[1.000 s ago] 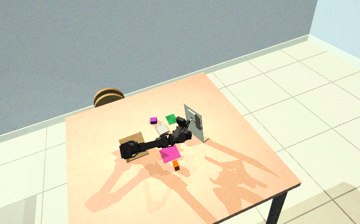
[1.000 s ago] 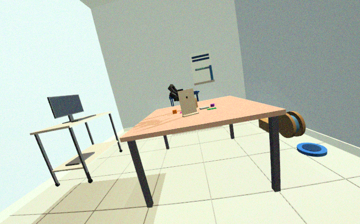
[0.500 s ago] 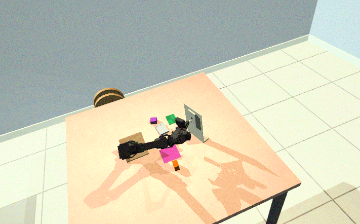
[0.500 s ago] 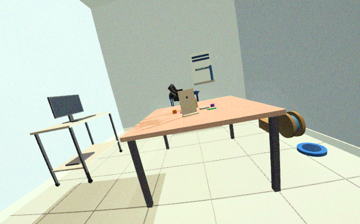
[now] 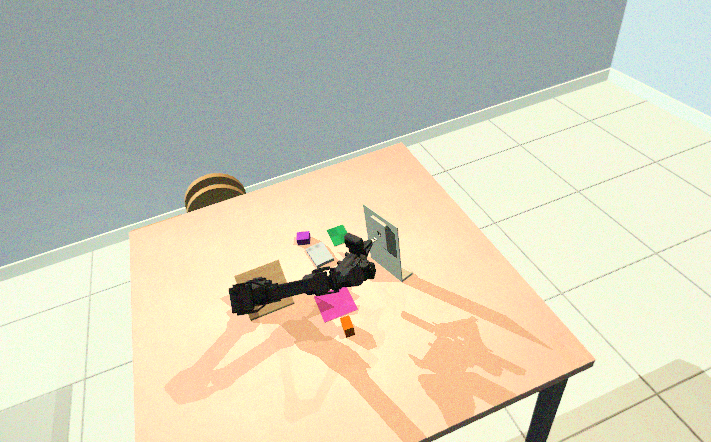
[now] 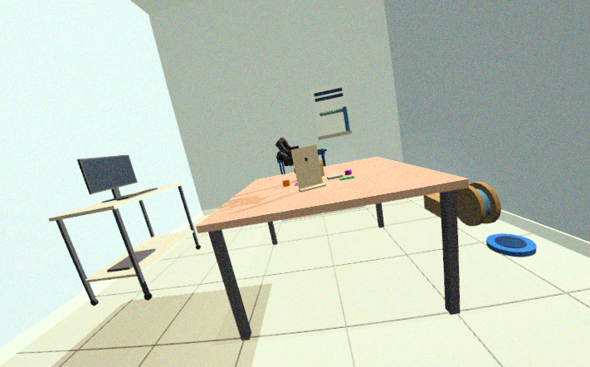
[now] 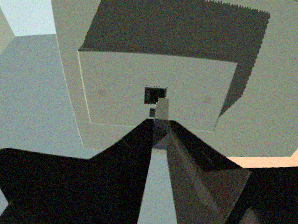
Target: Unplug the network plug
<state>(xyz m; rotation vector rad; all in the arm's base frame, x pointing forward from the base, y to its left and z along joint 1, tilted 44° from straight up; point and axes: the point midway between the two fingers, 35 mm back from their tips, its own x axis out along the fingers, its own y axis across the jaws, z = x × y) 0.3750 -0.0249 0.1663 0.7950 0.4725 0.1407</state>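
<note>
1. arm [image 5: 292, 288] stretches across the table [image 5: 457, 329] from its base toward the panel [image 5: 384, 248].
2. gripper [image 7: 158, 123] fingers pinched tight on the small pale plug [image 7: 161, 107], right at the panel's dark socket [image 7: 154, 95].

Plug's tab [image 7: 161, 107] too small to discern; panel [image 7: 160, 56] cropped at top edge.

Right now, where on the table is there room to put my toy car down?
Bare stretches lie beyond the upright panel toward the far table edge, and along the near edge past the orange block. It is crowded around the gripper, green square, purple cube and magenta square.
</note>
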